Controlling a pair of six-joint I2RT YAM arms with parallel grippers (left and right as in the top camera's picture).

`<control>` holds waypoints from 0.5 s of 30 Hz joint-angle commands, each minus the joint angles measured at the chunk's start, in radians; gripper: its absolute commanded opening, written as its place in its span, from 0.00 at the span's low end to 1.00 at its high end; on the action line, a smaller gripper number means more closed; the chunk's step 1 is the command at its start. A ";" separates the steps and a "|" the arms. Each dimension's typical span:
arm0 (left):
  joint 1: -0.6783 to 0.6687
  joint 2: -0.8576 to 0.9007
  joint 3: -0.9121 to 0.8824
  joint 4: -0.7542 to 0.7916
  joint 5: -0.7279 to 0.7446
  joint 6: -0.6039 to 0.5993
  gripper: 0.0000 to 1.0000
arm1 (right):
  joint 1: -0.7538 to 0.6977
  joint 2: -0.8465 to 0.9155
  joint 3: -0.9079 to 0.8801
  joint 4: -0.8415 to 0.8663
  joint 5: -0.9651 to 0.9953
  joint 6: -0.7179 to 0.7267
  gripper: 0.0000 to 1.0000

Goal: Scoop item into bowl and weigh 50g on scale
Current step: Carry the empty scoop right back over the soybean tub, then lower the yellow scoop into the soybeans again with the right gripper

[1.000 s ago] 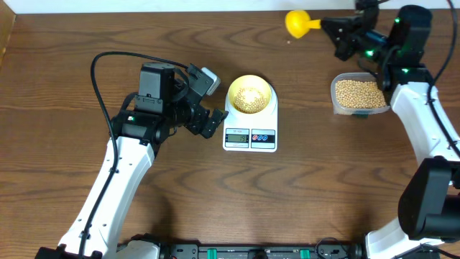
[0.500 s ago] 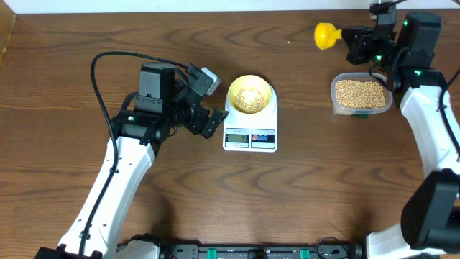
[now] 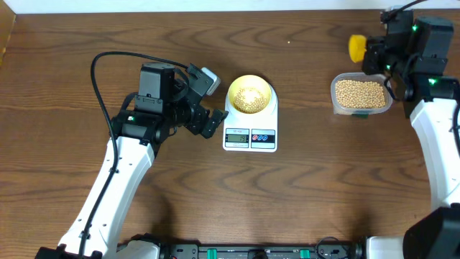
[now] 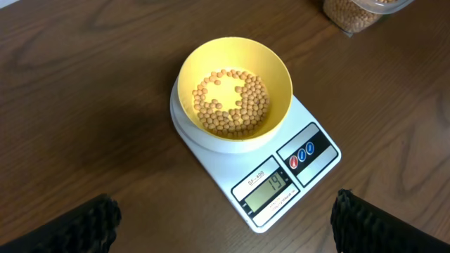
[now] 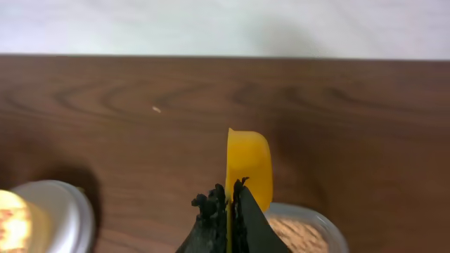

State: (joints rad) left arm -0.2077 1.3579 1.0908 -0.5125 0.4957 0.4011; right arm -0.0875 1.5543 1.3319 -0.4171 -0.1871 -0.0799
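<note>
A pale yellow bowl [image 3: 250, 94] [image 4: 235, 70] stands on the white scale [image 3: 250, 138] [image 4: 299, 165], with a thin layer of tan beans [image 4: 232, 104] in it. The display [image 4: 269, 191] reads 19. More beans fill a clear tub [image 3: 361, 95] [image 5: 304, 232] at the right. My right gripper [image 3: 371, 52] [image 5: 228, 202] is shut on the handle of a yellow scoop [image 3: 356, 47] [image 5: 247, 163], held on edge just behind the tub's far left rim. To the left of the scale, my left gripper [image 3: 208, 102] [image 4: 225, 232] is open and holds nothing.
A black cable [image 3: 108, 61] loops over the left arm. The table's far edge meets a white wall [image 5: 225, 24] just behind the scoop. The left wrist view catches the tub [image 4: 358, 10] at its top right corner.
My right arm has carried the scoop rightwards along the back of the table, from right of the scale to the tub's far edge, and turned it on edge. The left arm has not moved.
</note>
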 commanded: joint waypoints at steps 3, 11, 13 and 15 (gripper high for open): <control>-0.001 -0.015 0.006 0.001 0.010 0.017 0.98 | -0.005 -0.024 0.002 -0.085 0.201 -0.097 0.02; -0.001 -0.015 0.006 0.001 0.010 0.017 0.98 | -0.005 -0.023 0.002 -0.158 0.205 -0.106 0.01; -0.001 -0.015 0.006 0.001 0.010 0.017 0.98 | -0.005 -0.022 0.001 -0.182 0.208 -0.106 0.01; -0.001 -0.015 0.006 0.001 0.009 0.017 0.98 | -0.005 -0.021 0.001 -0.208 0.208 -0.106 0.01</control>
State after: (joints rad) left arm -0.2073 1.3579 1.0908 -0.5125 0.4953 0.4007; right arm -0.0879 1.5486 1.3319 -0.6060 0.0006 -0.1696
